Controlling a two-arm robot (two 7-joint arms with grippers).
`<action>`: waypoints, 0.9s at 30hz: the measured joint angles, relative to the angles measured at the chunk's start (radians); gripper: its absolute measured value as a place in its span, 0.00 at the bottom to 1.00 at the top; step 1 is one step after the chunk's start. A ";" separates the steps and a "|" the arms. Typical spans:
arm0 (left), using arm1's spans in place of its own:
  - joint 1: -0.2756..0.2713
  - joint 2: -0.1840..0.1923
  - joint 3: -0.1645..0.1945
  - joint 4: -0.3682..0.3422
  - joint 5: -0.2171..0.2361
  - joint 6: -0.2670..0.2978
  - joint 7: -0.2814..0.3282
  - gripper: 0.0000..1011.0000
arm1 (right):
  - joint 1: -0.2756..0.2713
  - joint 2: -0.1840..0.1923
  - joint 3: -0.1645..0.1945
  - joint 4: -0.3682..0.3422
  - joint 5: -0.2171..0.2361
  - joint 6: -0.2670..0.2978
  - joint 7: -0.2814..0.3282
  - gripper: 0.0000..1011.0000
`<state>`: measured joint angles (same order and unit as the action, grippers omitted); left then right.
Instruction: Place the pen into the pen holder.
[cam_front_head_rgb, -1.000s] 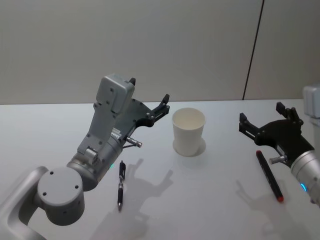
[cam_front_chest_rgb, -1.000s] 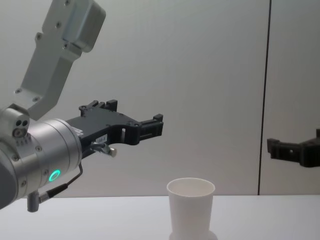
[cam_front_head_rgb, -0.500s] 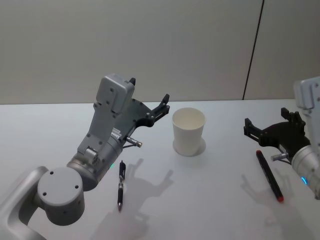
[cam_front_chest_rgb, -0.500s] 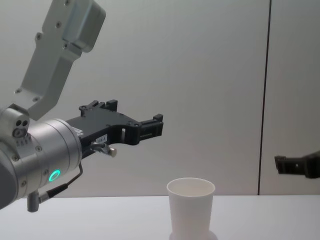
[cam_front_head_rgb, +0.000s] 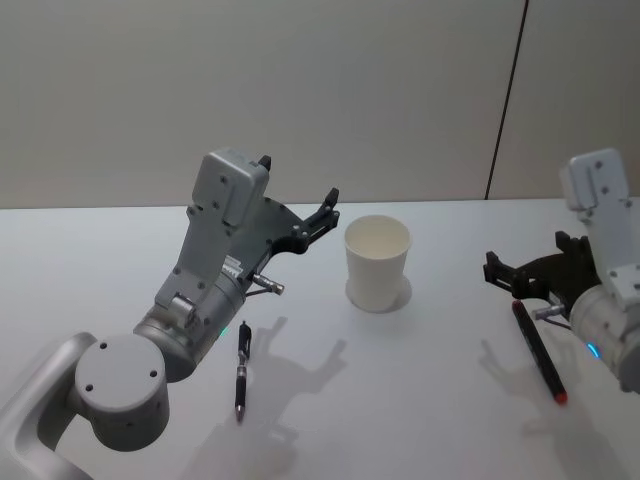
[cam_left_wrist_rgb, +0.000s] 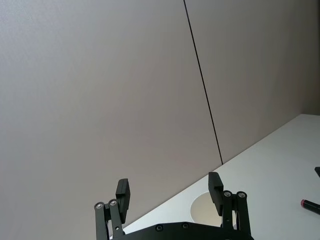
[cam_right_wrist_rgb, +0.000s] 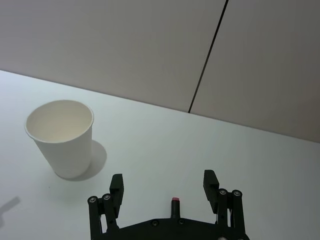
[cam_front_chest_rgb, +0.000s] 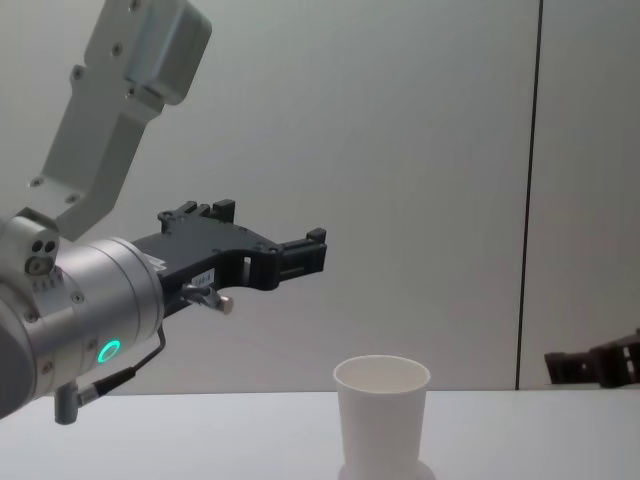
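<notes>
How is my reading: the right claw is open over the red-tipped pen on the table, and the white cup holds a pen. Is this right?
Not quite. The white cup is empty, as the right wrist view shows. The rest holds: the right claw is open over the red-tipped pen on the table.

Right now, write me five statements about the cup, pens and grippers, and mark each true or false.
1. The cup is empty. True.
2. The right gripper holds the red-tipped pen. False: its fingers are open and that pen lies on the table.
3. The black pen lies on the table near the left arm. True.
4. The left gripper is shut. False: its fingers are open and hold nothing.
5. The cup lies on its side. False: it stands upright.
</notes>
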<state>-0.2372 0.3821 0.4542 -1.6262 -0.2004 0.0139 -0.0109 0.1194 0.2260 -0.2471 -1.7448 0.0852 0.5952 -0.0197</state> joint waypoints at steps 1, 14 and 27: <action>0.000 0.000 0.000 0.000 0.000 0.000 0.000 0.99 | 0.010 -0.007 0.000 0.011 -0.002 0.017 0.001 0.99; 0.000 0.000 0.000 0.000 0.000 0.000 0.000 0.99 | 0.075 -0.063 0.004 0.094 0.018 0.118 -0.013 0.99; 0.000 0.000 0.000 0.000 0.000 0.000 0.000 0.99 | 0.137 -0.115 0.021 0.181 0.057 0.182 -0.065 0.99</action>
<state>-0.2372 0.3821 0.4542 -1.6262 -0.2004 0.0139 -0.0109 0.2560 0.1106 -0.2260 -1.5640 0.1422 0.7772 -0.0847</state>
